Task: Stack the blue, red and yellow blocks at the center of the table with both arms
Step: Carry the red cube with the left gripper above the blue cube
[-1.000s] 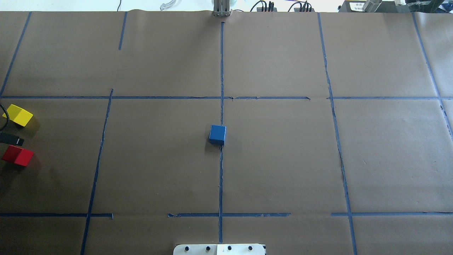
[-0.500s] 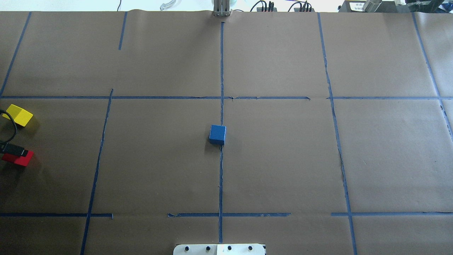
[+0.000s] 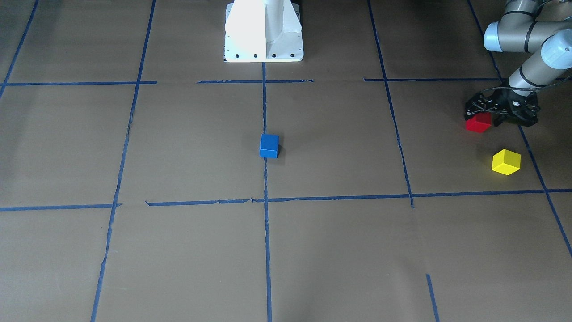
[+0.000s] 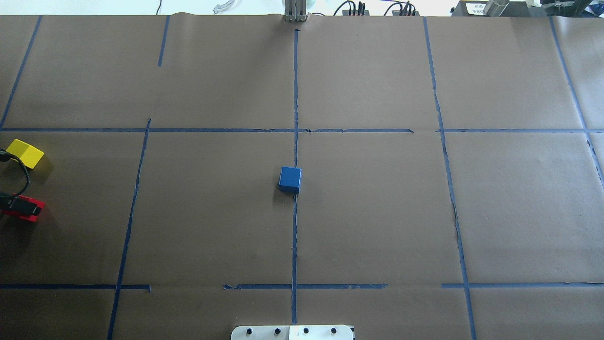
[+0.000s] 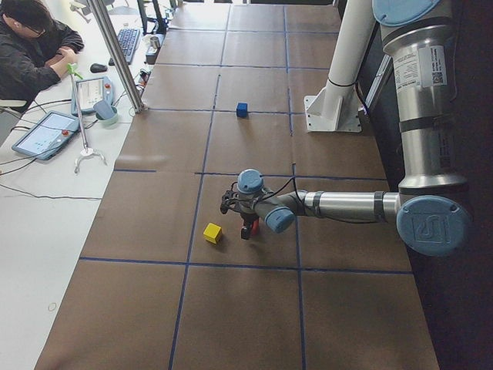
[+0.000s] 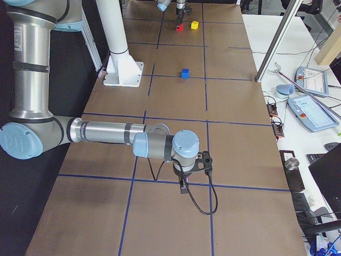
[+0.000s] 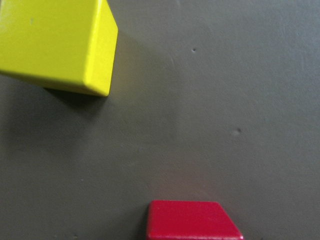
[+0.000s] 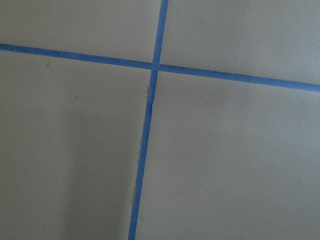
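Far left, red block directly beneath left claw — contact unclear.

Grey metal arms, pale blue joint caps, black cables, white pedestal

Dull brown paper covers the tabletop, ruled into large squares by thin blue tape lines. Mid-frame in the front-facing view is a small matte blue cube. Toward the right edge are a plain red matte cube and, below it, a bright yellow matte cube. At upper right the left arm is grey metal with pale blue joint caps, its tool black. The bolted pedestal at top centre is white.
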Controlling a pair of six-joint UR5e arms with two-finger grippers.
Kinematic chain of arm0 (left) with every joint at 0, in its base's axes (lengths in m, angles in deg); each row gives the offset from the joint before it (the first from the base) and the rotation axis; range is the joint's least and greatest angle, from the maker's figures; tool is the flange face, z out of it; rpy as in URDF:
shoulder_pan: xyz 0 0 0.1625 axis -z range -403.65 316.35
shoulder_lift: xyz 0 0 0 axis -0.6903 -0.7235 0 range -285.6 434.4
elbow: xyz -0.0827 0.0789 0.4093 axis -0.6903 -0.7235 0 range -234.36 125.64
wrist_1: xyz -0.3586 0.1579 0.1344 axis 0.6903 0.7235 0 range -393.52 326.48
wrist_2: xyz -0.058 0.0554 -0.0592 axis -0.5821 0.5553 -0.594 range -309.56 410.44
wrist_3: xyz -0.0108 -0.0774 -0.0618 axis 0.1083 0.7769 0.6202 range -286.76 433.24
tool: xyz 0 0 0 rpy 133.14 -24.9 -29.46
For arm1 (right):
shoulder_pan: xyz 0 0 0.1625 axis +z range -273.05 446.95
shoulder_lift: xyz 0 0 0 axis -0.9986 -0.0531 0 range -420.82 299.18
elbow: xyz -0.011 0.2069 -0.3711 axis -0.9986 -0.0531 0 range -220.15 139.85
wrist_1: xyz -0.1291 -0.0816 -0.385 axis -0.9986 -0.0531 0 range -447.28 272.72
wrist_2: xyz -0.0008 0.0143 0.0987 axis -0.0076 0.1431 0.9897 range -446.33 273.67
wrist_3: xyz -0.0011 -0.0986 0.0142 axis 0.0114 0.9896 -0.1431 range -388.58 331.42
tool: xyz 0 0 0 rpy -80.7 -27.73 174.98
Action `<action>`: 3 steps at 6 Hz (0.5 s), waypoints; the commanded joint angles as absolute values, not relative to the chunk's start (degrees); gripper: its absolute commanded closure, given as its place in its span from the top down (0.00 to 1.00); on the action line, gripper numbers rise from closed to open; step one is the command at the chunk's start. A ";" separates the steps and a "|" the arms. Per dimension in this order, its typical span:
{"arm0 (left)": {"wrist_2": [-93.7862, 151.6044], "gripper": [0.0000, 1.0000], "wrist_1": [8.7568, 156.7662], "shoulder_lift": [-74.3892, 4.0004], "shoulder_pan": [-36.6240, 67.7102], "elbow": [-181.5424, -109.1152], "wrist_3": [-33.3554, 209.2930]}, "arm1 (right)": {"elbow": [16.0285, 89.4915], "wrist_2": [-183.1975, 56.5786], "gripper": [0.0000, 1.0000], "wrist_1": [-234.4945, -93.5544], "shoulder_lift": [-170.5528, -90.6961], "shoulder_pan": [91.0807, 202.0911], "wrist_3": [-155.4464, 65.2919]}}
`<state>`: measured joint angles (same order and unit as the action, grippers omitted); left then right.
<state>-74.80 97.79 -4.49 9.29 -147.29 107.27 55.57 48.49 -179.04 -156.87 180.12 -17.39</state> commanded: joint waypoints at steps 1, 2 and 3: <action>-74.80 0.07 97.79 -4.70 9.17 -147.78 107.52 | 55.57 48.49 1.00 -179.04 -157.06 180.12 -17.41; -74.63 0.02 97.79 -5.40 9.17 -148.83 109.08 | 55.57 48.49 1.00 -179.04 -157.06 180.12 -17.41; -74.63 0.02 97.27 -6.88 9.17 -150.32 112.66 | 55.57 48.49 1.00 -179.04 -157.06 180.12 -17.41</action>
<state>-74.67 97.62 -5.75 9.17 -149.07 109.97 55.57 48.49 -179.04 -157.05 180.12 -17.41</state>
